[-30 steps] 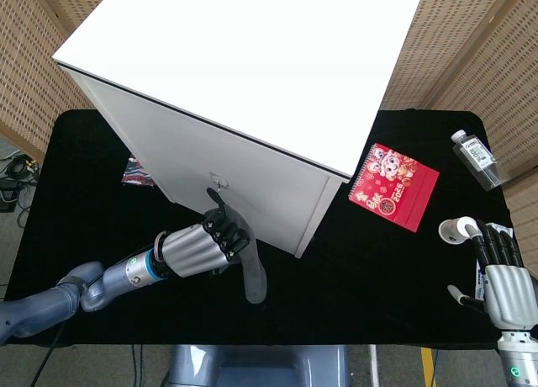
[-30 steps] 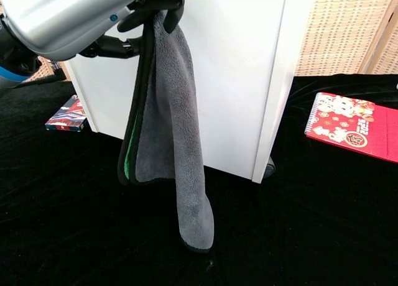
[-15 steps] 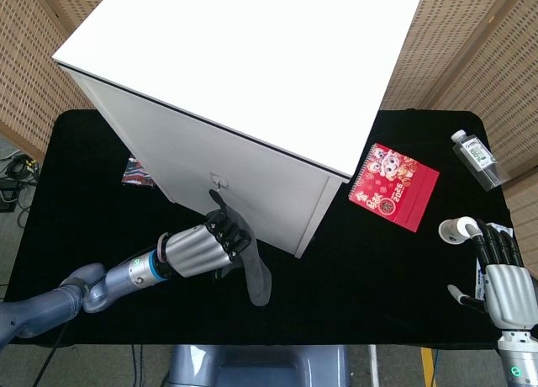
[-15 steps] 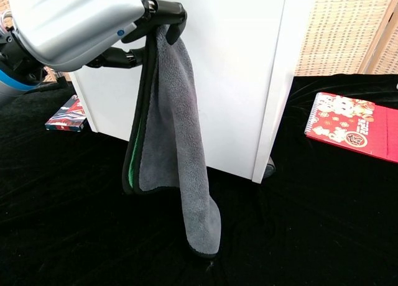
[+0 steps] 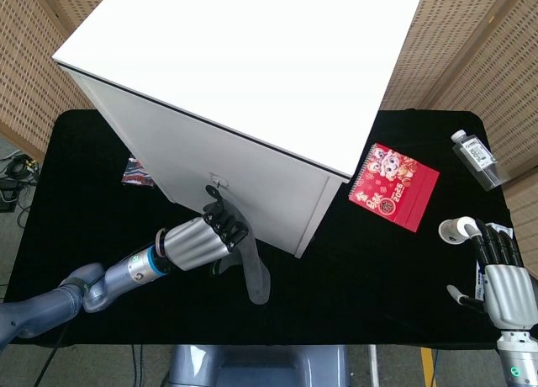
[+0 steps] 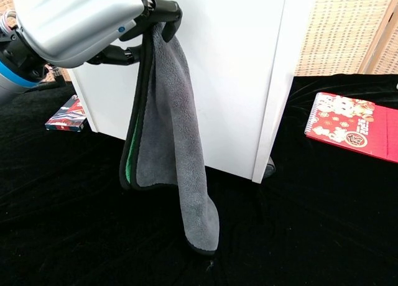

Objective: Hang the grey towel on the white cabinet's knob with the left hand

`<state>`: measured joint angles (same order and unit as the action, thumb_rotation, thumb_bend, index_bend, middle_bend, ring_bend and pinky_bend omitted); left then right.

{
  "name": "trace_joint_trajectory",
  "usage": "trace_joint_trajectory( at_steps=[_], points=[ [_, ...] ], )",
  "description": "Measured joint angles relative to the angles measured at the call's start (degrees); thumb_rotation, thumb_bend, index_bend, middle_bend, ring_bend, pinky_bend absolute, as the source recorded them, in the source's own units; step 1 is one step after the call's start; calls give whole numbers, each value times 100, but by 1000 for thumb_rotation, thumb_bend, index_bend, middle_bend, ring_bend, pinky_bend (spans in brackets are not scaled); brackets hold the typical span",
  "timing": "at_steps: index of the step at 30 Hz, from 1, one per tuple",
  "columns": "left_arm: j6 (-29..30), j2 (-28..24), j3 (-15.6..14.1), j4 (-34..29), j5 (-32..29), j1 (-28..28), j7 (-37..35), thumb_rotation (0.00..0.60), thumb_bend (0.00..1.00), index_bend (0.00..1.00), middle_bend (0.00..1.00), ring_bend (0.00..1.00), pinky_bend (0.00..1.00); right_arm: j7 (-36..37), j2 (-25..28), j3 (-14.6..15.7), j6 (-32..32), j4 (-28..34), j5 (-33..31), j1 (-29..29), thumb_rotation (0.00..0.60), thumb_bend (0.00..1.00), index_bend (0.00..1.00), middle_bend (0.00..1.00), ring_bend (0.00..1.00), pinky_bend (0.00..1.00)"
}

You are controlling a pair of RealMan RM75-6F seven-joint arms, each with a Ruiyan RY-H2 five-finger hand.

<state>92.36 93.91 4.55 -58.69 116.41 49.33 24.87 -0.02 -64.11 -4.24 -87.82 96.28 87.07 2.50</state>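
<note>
Since half a second ago the left hand has edged closer to the white cabinet, just below its knob, fingers clamped on the grey towel. Only the chest view shows the towel's full drape and green edge. Right hand rests apart, fingers spread, holding nothing.
</note>
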Motion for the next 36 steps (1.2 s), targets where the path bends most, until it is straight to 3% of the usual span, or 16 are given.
trace_joint_trajectory(
  at_steps=[13, 15, 18, 20, 22, 26, 29, 36],
  points=[
    [-10, 32, -110, 68, -129, -155, 18, 600, 415, 776, 812, 777, 626, 36, 7, 0, 3, 2, -13, -4, 600, 80, 0, 0, 0, 0],
    [59, 19, -152, 81, -116, -212, 22, 600, 396, 726, 757, 733, 577, 33, 6, 1, 6, 2, -12, -2, 600, 79, 0, 0, 0, 0],
    [190, -10, -226, 163, -61, -303, 62, 600, 310, 546, 597, 615, 453, 14, -1, 4, 8, 2, -6, 0, 600, 79, 0, 0, 0, 0],
    [274, -22, -270, 233, -55, -400, 82, 600, 232, 374, 409, 472, 329, -6, -10, 4, 12, 2, -9, 3, 600, 80, 0, 0, 0, 0],
    [308, -32, -306, 285, -75, -487, 80, 600, 179, 262, 261, 344, 229, -26, -16, 6, 15, 2, -9, 5, 600, 80, 0, 0, 0, 0],
    [378, -45, -341, 347, -174, -641, 54, 600, 104, 136, 31, 125, 54, -63, -31, 6, 20, -5, -10, 10, 600, 80, 0, 0, 0, 0],
    [471, -72, -364, 303, -204, -733, -3, 600, 71, 75, 0, 60, 6, -71, -39, 0, 15, -17, -11, 12, 600, 79, 0, 0, 0, 0],
    [844, -164, -421, -116, -298, -1123, -70, 600, 25, 46, 0, 0, 0, -58, -33, -20, 16, -33, -50, 14, 600, 80, 0, 0, 0, 0]
  ],
)
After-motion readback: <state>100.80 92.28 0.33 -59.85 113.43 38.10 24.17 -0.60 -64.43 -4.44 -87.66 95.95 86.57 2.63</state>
